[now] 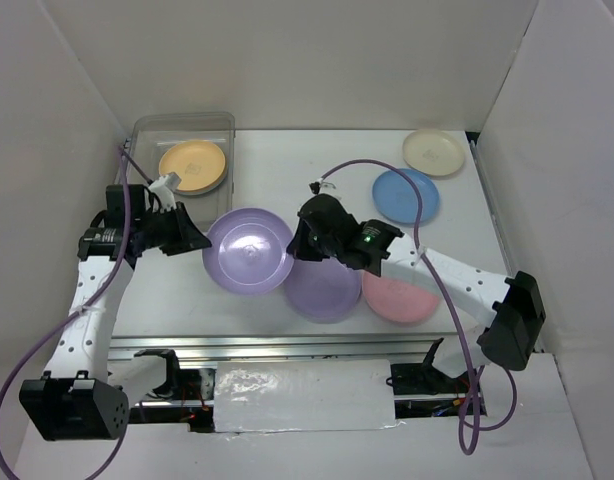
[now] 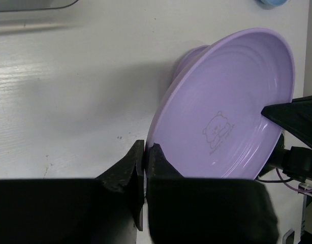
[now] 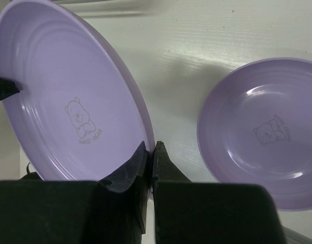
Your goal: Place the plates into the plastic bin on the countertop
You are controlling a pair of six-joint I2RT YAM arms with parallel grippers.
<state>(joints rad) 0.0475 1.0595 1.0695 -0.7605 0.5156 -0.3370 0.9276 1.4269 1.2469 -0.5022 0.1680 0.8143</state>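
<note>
Two grips are sharing one lilac plate (image 1: 249, 250), the left pincer (image 2: 145, 155) and right pincer (image 3: 152, 153) each clamping an opposite rim above the surface (image 1: 287, 160) near the bin (image 1: 147, 130), so the right pincer should be letting go before the left is swinging it over.

Overhead view from behind; close wrist views, seemingly opposite rims of one lilac plate (image 2: 222, 117).

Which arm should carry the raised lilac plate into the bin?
Left. The left gripper and right gripper both pinch the raised lilac plate, but the left is nearer the plastic bin.
</note>
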